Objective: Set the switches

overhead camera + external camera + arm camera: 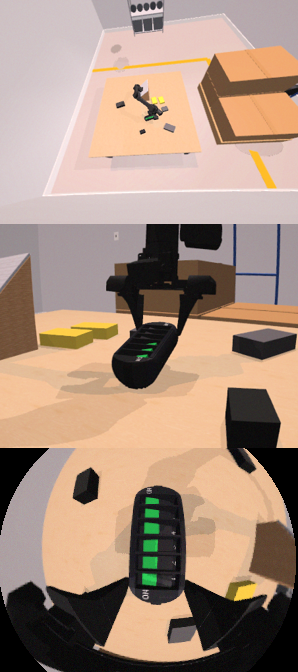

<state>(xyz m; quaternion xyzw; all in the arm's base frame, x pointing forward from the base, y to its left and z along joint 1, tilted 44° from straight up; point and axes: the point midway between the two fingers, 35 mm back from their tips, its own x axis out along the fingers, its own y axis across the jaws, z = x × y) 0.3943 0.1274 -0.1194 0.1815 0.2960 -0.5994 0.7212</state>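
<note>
Two yellow blocks [154, 100] [67, 338] [241, 591], side by side.
</note>
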